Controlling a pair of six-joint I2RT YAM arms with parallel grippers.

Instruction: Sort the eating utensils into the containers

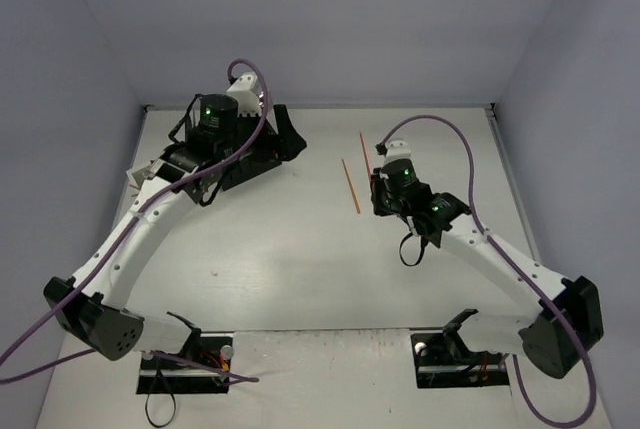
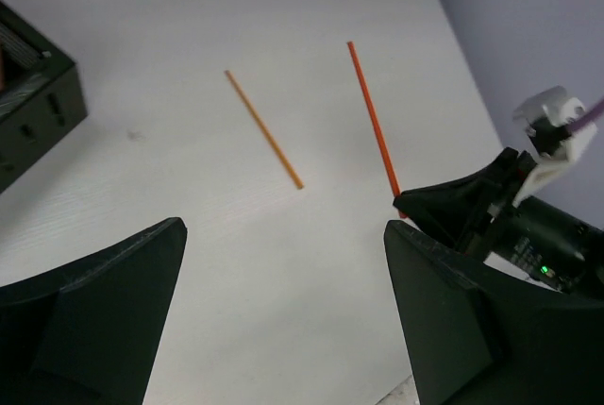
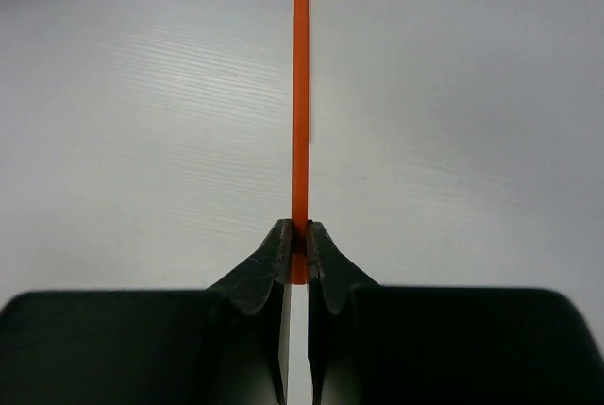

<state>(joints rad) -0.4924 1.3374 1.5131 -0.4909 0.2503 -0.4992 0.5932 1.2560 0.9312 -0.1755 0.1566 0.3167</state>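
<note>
While the right gripper (image 3: 298, 252) has its jaws pinched shut on the near tip of the slim, straight red-orange stick (image 3: 300, 93), the stick's long axis runs straight ahead of the fingers, low over the white wood-grain table (image 1: 300, 259). A paler orange stick (image 1: 351, 186) lies just left of it, roughly parallel, not touching. The black perforated rectangular caddy (image 1: 250, 164) sits well to the left beside the left gripper (image 2: 283, 235), whose jaws stand wide apart, holding nothing. Judgement: held at the tip, the far end may sag on lifting; the leftward path looks unobstructed.

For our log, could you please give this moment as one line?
right gripper: shut on orange stick | left gripper: open | second stick: on table
</note>
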